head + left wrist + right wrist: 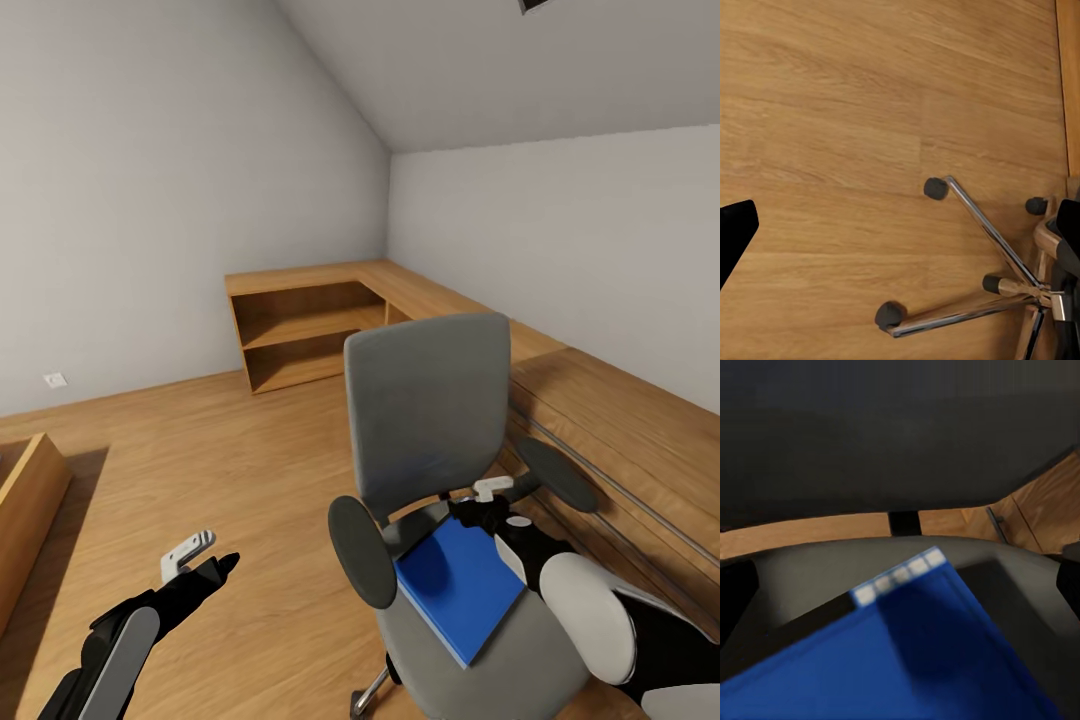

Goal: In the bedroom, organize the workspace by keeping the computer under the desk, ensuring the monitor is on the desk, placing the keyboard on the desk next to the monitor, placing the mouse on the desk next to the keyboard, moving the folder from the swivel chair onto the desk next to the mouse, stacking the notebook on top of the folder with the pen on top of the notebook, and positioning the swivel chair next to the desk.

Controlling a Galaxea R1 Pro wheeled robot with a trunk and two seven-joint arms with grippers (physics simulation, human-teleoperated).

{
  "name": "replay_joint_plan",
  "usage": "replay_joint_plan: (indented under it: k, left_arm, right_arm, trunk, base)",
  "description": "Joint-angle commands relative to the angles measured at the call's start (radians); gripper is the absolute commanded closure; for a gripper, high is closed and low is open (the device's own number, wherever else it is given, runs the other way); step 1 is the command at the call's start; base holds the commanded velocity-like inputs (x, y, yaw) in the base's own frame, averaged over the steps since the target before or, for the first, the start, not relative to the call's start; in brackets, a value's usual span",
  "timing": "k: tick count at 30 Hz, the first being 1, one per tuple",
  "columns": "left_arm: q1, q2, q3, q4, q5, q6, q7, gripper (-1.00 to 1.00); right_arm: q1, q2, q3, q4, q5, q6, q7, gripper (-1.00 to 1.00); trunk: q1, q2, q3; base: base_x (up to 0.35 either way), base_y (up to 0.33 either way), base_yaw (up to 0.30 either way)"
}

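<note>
The folder (459,583), bright blue, white-edged, lies flat on the swivel chair (430,420); right hand (487,506) state unclear.

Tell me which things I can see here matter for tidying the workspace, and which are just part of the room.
Part of the job:
- folder, lying on the chair seat
- swivel chair
- right gripper, over the folder's far end
- left gripper, over bare floor

Just there:
- low wooden shelf unit in the corner
- wood floor
- wall socket
</note>
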Motion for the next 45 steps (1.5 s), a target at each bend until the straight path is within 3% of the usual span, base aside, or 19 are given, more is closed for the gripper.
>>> replay_joint_plan:
  k: [1, 10, 22, 45]
  left_arm:
    - [-0.001, 0.0, 0.0, -0.001, 0.011, 0.003, 0.009, -1.0]
    - [-0.001, 0.0, 0.0, -0.001, 0.011, 0.003, 0.009, -1.0]
    - [-0.001, 0.0, 0.0, 0.0, 0.011, 0.003, 0.009, -1.0]
    - [-0.001, 0.0, 0.0, 0.0, 0.01, 0.003, 0.009, -1.0]
  right_arm:
    - [-0.001, 0.0, -0.009, 0.006, 0.007, -0.02, 0.005, -1.0]
    - [-0.001, 0.001, -0.01, 0.014, 0.0, -0.047, 0.006, -1.0]
    - [-0.001, -0.001, -0.01, 0.013, -0.07, -0.055, 0.005, -1.0]
    - [-0.001, -0.001, -0.01, 0.013, -0.078, -0.059, 0.006, -1.0]
  trunk:
    - [0.0, 0.0, -0.001]
    - [0.0, 0.0, -0.001]
    - [0.0, 0.0, -0.001]
    - [0.0, 0.0, -0.001]
  base:
    - [0.0, 0.0, 0.0]
    - [0.0, 0.0, 0.0]
    - [0.0, 0.0, 0.0]
    - [0.0, 0.0, 0.0]
